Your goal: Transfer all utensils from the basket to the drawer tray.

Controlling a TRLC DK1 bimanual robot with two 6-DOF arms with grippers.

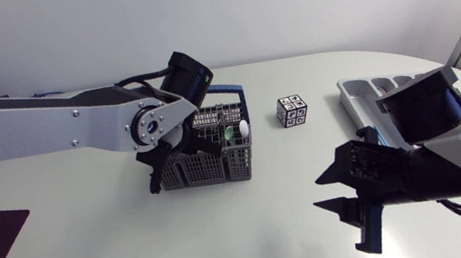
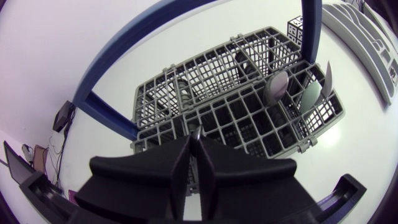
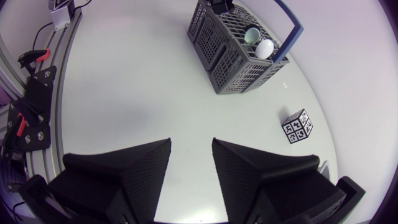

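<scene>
Pick-up step judged in hand. Left gripper was found at the 9 o'clock end of the grey basket, fingers clenched on what was taken for a thin metal utensil, only its tip seen. A white spoon and a green spoon were noted at the 3 o'clock end. Drawer tray lay well apart, at 3 o'clock of the marker cube. Right gripper was recorded released and empty. Next move, as judged: a straight lift clear of grid and blue handle was called for, then carriage to the tray.
</scene>
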